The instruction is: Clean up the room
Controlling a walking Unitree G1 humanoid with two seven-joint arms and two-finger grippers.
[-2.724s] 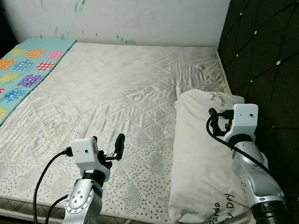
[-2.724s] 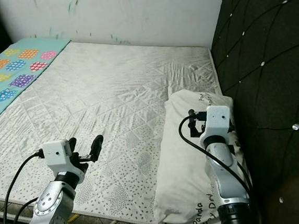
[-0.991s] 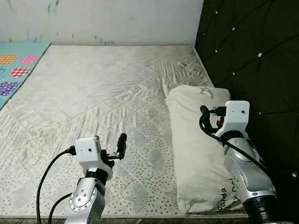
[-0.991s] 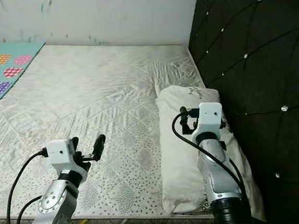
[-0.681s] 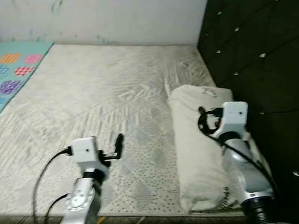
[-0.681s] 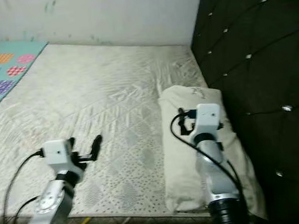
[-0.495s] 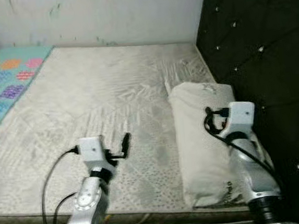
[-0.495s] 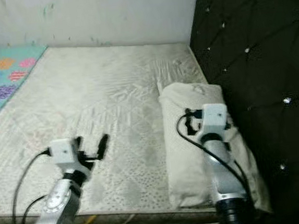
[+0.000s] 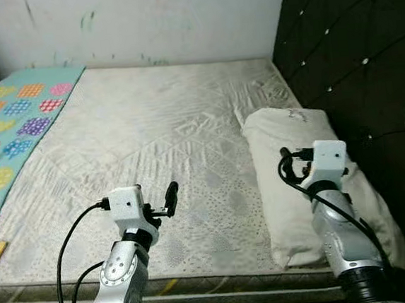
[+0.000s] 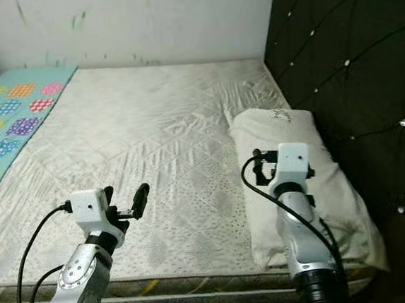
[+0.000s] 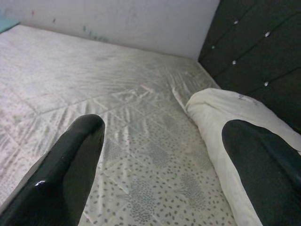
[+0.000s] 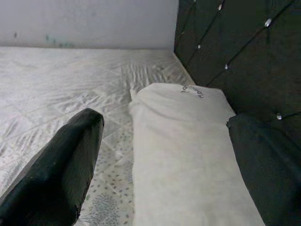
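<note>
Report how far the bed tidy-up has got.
Done: the pillow lies along the headboard on the mattress. In hand: nothing; left gripper and right gripper hover open, the right over the pillow. Left: the patterned blanket along the mattress's far left edge.

My head stereo pair high at the bed's side, angled down over mattress, both wrist cameras low, near the surface, facing the far wall, all sharing pillow and black headboard
</note>
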